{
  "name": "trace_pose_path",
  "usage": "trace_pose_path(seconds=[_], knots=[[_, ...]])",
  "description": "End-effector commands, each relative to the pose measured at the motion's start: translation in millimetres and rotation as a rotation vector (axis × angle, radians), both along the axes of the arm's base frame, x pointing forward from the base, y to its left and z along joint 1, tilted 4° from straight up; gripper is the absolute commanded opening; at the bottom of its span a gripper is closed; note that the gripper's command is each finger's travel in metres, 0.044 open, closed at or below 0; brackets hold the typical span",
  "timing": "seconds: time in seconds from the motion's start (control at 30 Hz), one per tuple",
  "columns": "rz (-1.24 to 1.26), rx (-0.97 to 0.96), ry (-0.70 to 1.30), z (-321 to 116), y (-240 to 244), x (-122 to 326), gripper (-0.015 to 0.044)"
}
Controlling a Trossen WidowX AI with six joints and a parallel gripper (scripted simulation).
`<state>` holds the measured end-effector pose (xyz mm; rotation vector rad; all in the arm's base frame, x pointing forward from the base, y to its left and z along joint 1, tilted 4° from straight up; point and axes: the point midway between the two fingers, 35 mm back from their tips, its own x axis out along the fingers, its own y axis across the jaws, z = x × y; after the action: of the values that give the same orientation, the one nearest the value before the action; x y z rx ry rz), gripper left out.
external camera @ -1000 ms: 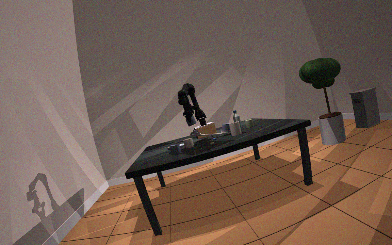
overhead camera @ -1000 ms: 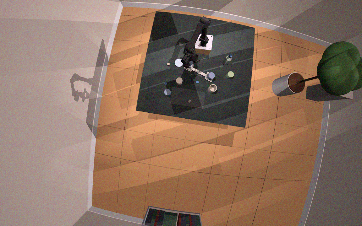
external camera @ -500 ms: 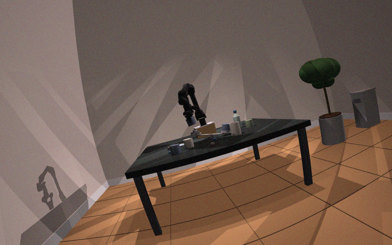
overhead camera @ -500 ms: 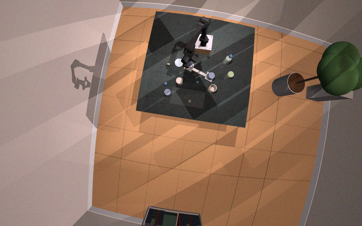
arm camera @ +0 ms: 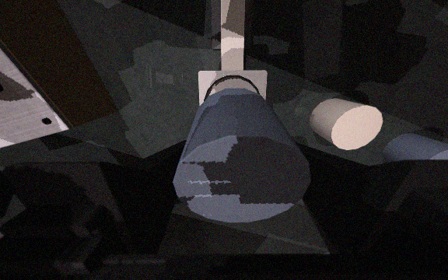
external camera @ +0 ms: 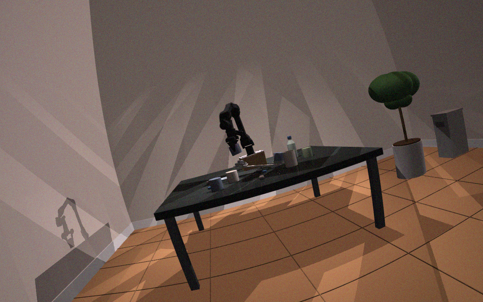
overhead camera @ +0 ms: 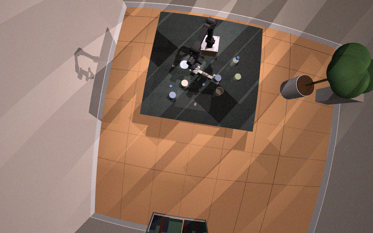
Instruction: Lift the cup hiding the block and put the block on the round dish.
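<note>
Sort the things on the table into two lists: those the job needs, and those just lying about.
Belongs to the job:
- balance
- raised blue-grey cup
- matching cup on the balance
- round white dish

Just lying about:
- bottle
- green cup
- cream cup
- open-topped cup
- spare blue-grey cup
</note>
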<state>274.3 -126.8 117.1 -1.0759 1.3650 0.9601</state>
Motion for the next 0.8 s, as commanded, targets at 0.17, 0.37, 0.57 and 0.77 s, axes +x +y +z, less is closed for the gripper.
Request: trace_pose_path(seconds=[0.17, 0.37, 0.57, 0.77], knots=[[-0.017, 0.02, 0.004, -12.7, -27.4, -16.9, 0.0], [-0.02, 0.022, 0.001, -26.2, -58.7, -37.0, 0.0], [-0.015, 0.012, -0.003, -40.6, -91.5, -62.8, 0.0], [-0.01, 0.0, -0.003, -54.9, -120.0, -93.6, 0.0]])
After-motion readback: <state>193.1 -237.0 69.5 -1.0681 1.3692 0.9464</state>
